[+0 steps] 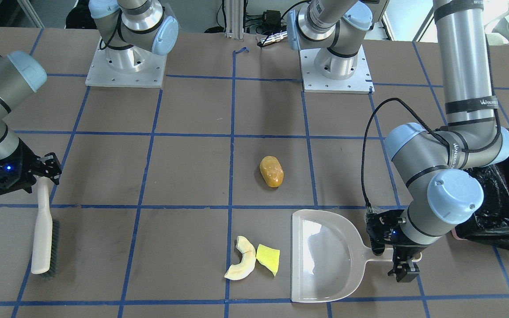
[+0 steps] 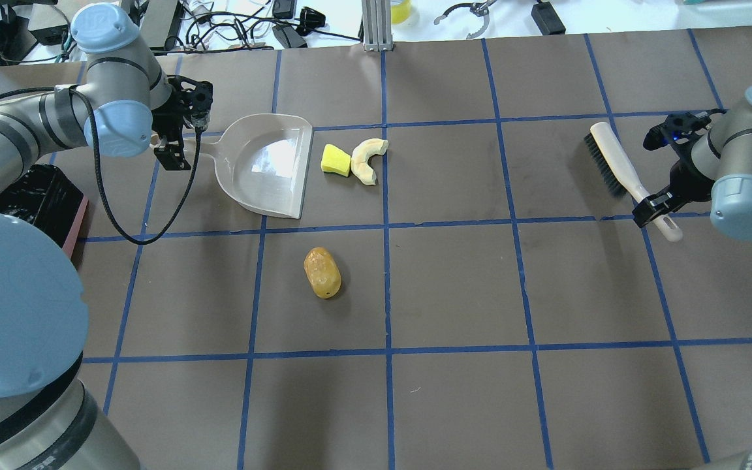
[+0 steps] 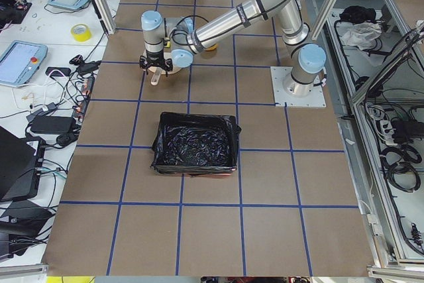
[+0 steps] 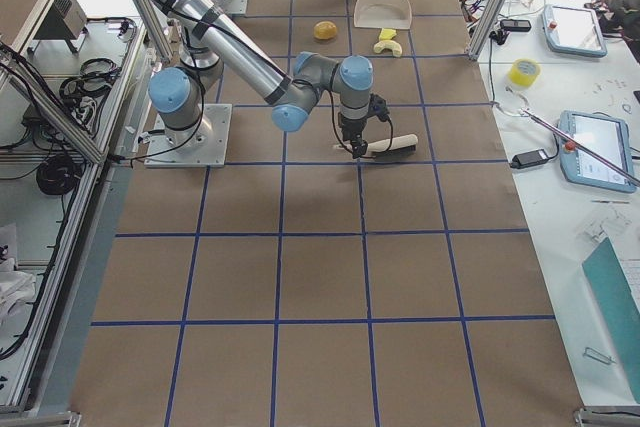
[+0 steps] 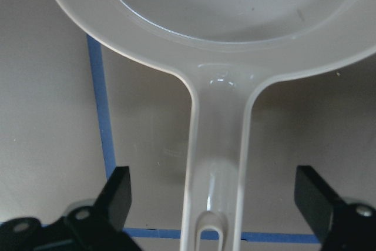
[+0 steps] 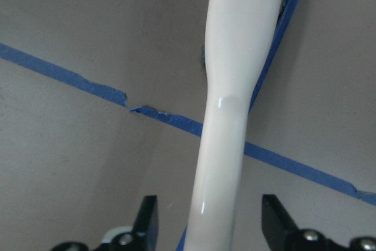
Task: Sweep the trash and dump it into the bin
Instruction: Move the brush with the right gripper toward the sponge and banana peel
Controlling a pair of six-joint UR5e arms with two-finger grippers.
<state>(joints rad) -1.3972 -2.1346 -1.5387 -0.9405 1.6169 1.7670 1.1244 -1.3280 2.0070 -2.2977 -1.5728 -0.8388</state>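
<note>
Overhead exterior: all trash lies on the desk, none in the dustpan [image 2: 265, 163]. The yellow wedge [image 2: 335, 160] and cream peel [image 2: 366, 160] sit together just beside the dustpan's open lip. The orange lump [image 2: 322, 272] is well off the lip, robot-side. The bin [image 3: 195, 147] is past the dustpan's handle end.

Left jaws are open, straddling the dustpan handle without contact. Right jaws are open astride the brush [image 2: 611, 163] handle, far from the dustpan.

Judgement: the scraps are light and the glossy lump likely rolls, so sweep, don't pinch. Take hold of the stiff handles.

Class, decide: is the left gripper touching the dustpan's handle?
Apart. The left wrist view shows the left gripper open, bare table visible between each finger and the dustpan's handle.
</note>
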